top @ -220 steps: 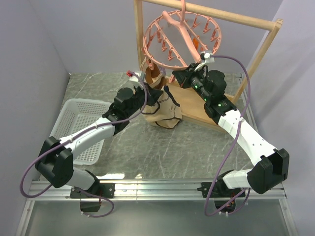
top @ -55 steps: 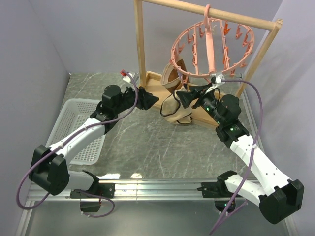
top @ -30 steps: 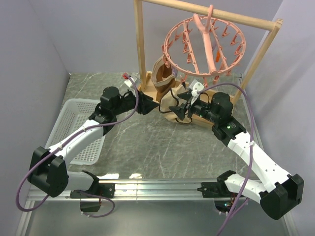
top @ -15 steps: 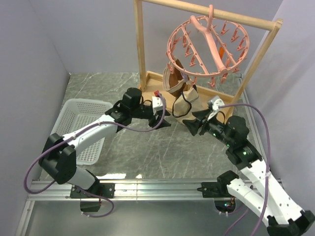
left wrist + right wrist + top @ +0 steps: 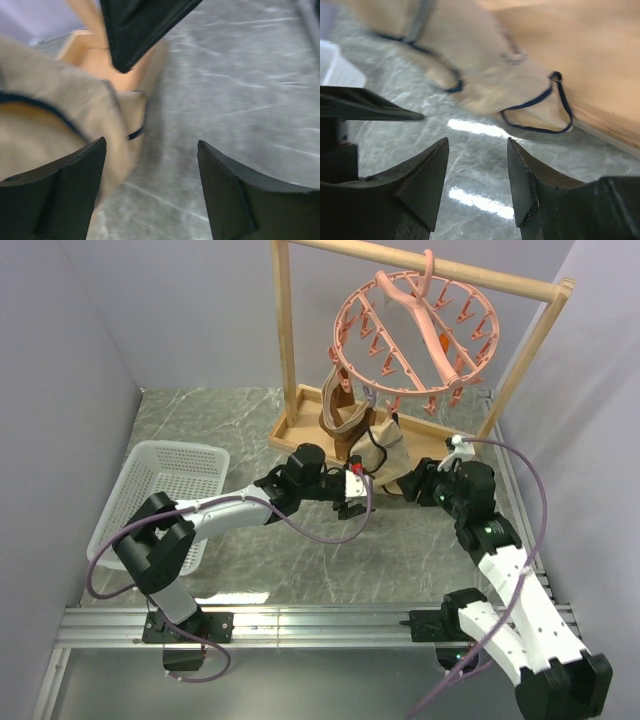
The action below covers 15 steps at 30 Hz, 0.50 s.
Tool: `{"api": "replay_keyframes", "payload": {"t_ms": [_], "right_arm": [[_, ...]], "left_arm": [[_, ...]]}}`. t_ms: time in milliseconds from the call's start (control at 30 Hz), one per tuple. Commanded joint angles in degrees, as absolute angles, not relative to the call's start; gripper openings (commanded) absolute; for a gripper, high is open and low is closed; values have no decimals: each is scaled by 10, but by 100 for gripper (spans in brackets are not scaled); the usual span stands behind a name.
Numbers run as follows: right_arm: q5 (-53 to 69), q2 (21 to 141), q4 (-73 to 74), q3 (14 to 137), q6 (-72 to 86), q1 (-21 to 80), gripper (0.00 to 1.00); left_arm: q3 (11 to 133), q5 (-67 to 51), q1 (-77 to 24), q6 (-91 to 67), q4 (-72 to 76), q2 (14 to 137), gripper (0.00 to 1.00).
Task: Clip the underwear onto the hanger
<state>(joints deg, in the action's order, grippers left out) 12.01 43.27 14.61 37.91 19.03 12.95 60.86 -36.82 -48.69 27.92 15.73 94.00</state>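
Note:
The salmon-pink hanger point(image 5: 436, 340) hangs tilted from the wooden rail. Below its near rim hangs the beige underwear point(image 5: 386, 450) with black trim; its lower end hangs above the table by the rack's base. I cannot tell whether a peg holds it. My left gripper point(image 5: 352, 496) is raised above the table just left of the underwear point(image 5: 55, 115), open with nothing between its fingers point(image 5: 151, 143). My right gripper point(image 5: 410, 486) is just right of the cloth, also open and empty point(image 5: 477, 141), with the underwear point(image 5: 485, 75) lying ahead of it.
A darker brown garment point(image 5: 343, 420) hangs next to the underwear. The wooden rack's post point(image 5: 285, 340) and base tray point(image 5: 570, 50) stand behind it. A white basket point(image 5: 160, 490) sits at the left. The two grippers are close together, and the left one's finger point(image 5: 365, 105) shows in the right wrist view.
The left gripper slid right toward the underwear and opened wider. The right gripper drew closer to the cloth and opened somewhat. The hanger has swung and tilted.

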Motion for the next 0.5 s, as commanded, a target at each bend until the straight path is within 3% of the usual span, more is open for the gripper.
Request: {"api": "replay_keyframes", "payload": {"t_ms": [0, 333, 467], "right_arm": [[131, 475, 91, 374, 212, 95, 57], [198, 579, 7, 395, 238, 14, 54], [213, 609, -17, 406, 242, 11, 54]], "left_arm": [[574, -299, -490, 310, 335, 943, 80], [645, -219, -508, 439, 387, 1084, 84], [657, -164, -505, 450, 405, 1126, 81]]}}
